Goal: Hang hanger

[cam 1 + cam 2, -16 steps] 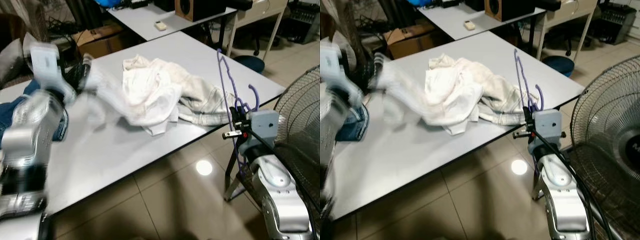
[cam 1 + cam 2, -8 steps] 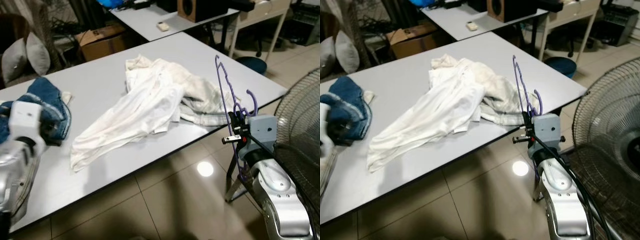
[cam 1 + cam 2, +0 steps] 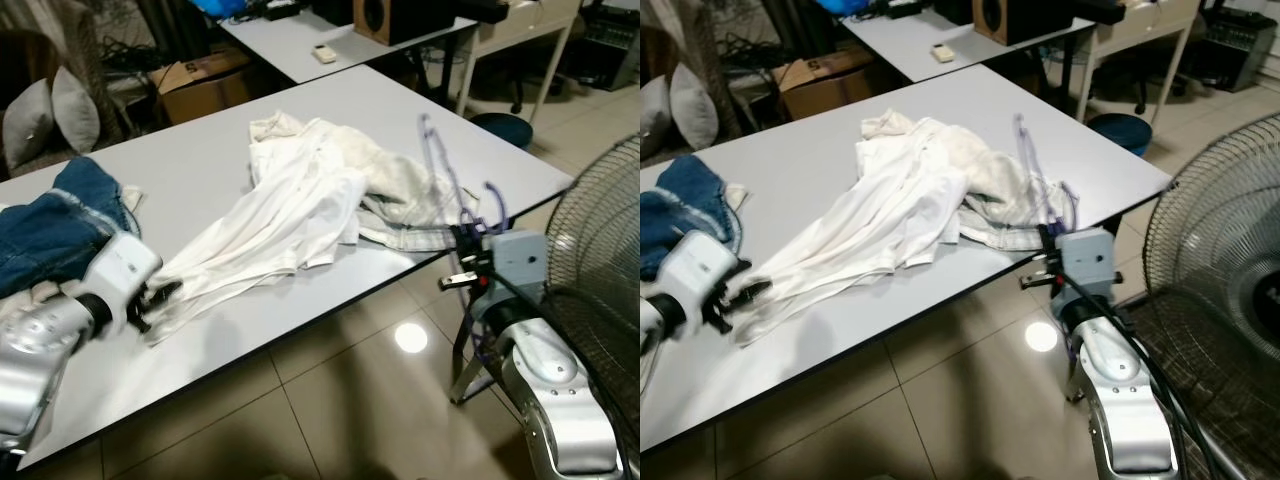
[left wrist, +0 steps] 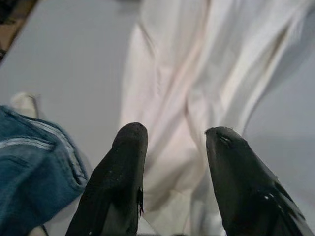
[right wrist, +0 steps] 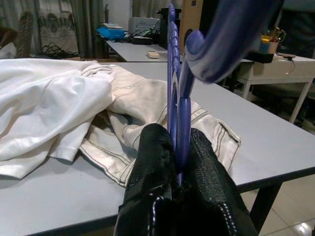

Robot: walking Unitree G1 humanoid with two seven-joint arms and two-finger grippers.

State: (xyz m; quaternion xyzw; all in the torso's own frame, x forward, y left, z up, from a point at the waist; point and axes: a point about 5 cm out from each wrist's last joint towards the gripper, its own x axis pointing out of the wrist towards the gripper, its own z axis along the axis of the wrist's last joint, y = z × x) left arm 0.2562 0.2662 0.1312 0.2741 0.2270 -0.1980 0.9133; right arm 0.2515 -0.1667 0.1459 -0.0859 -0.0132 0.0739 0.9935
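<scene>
Even indoor light, a glare spot on the floor tiles (image 3: 408,336), hanger (image 3: 455,190) motion-blurred.

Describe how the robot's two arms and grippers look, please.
Both arms are silver with rounded, glossy shells. Each wrist carries a pale grey box. The left gripper and right gripper each have two long black fingers with rounded tips. A black cable runs along the right arm.

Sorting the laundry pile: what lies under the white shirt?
The white shirt overlaps a cream garment at its right side, on the grey table. Anything else beneath is covered.
</scene>
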